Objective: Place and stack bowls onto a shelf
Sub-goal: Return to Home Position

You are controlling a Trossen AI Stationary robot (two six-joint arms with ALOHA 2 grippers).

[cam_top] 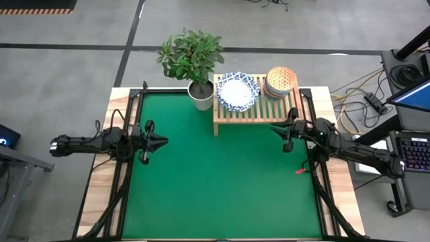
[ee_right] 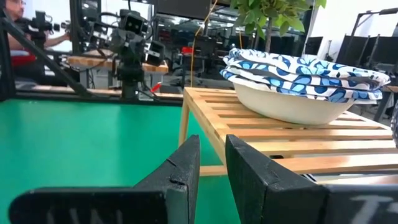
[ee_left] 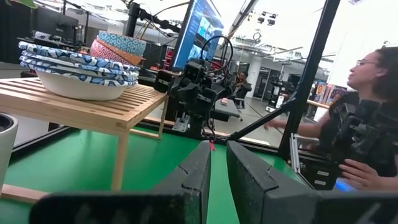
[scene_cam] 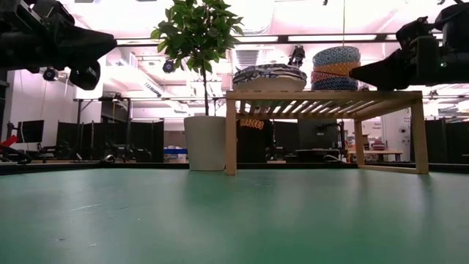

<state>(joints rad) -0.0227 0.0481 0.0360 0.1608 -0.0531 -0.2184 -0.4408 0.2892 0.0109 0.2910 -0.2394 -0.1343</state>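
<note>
Sitting on the pale slatted wooden shelf [cam_top: 259, 107], the stacked wide white blue-rimmed bowls [cam_top: 238, 91] and smaller coloured bowls [cam_top: 281, 81] look rigid, breakable, best rim-gripped. Left gripper [cam_top: 161, 141] and right gripper [cam_top: 274, 127] hover empty, fingers slightly apart.

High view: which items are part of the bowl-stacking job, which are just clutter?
Job:
- stack of white blue-rimmed bowls
- stack of small coloured bowls
- wooden shelf

Just there:
- potted plant
- keyboard off the table
</note>
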